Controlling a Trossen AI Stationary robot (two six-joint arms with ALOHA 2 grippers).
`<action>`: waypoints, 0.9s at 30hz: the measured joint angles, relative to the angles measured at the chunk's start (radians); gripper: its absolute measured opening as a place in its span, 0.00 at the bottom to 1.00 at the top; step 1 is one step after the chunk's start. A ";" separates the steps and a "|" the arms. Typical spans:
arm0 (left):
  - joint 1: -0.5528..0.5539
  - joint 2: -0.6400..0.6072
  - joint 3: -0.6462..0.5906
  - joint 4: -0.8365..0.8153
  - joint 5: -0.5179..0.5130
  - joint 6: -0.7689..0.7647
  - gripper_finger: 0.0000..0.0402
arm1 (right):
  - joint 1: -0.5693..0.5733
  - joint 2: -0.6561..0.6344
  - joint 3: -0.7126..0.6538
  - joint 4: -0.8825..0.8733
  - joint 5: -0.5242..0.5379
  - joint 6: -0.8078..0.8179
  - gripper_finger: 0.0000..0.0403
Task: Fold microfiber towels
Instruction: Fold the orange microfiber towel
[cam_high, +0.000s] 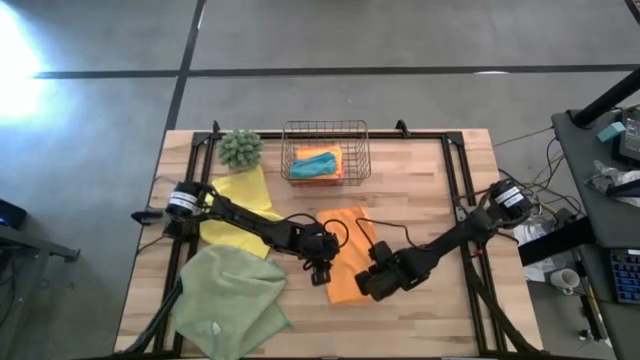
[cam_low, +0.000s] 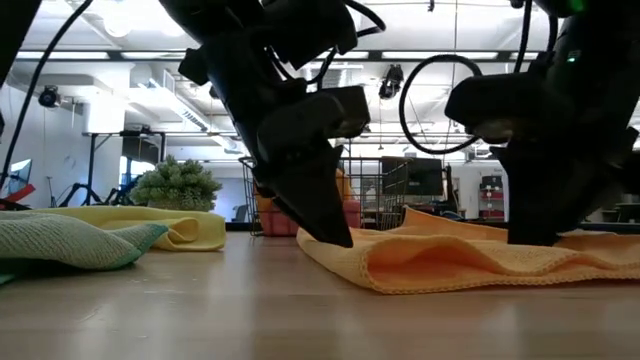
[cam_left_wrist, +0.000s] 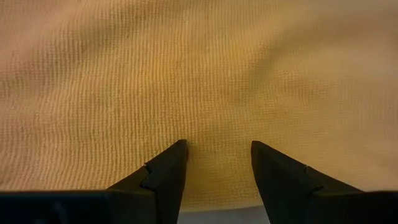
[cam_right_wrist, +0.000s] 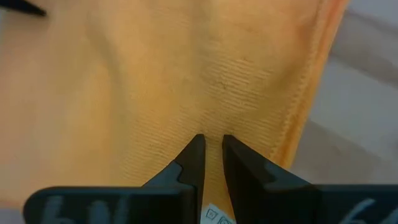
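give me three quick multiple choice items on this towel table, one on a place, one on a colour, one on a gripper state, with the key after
1. Where is the wire basket?
A. at the table's far edge, beside the spiky green plant
B. at the near edge
C. on the floor

2. What colour is the towel under both grippers?
A. teal
B. orange
C. pink

3. How does the left gripper stand?
A. shut on the yellow towel
B. out of view
C. open, fingers apart over the cloth

Key: 1 A, the high view shows it by the plant. 2 B, the orange towel fills both wrist views. 3 C, a clear gap shows between its fingers, while the right gripper pinches a fold of the orange towel.
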 joint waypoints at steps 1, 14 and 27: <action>0.003 0.000 -0.003 0.000 -0.009 0.001 0.41 | 0.000 0.005 0.000 0.008 -0.009 0.005 0.12; 0.029 -0.045 -0.011 -0.136 -0.036 0.196 0.41 | 0.024 0.014 -0.002 0.185 0.012 0.005 0.12; -0.082 -0.241 -0.010 -0.282 -0.058 0.343 0.41 | 0.095 -0.092 0.048 0.212 0.017 -0.450 0.12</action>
